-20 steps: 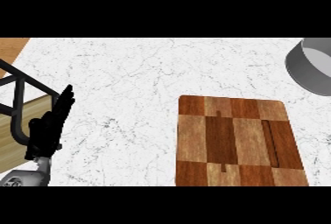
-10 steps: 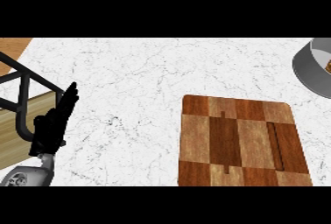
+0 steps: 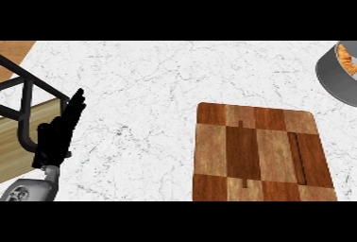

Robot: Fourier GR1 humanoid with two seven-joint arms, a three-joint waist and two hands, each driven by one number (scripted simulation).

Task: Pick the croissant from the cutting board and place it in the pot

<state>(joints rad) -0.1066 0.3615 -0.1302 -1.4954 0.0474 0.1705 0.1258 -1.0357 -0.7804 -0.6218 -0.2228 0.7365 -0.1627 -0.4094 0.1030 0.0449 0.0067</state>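
The wooden cutting board is lying on the white marble counter. Up and to the right of the board, the grey pot is sitting at the view's edge, with the orange croissant showing inside it. Well to the left of the board, the left hand is resting with its fingers straight and pressed together, pointing up.

a white marbled counter carries a wooden cutting board lying flat at the lower right, and a grey pot at the upper right edge, well apart.
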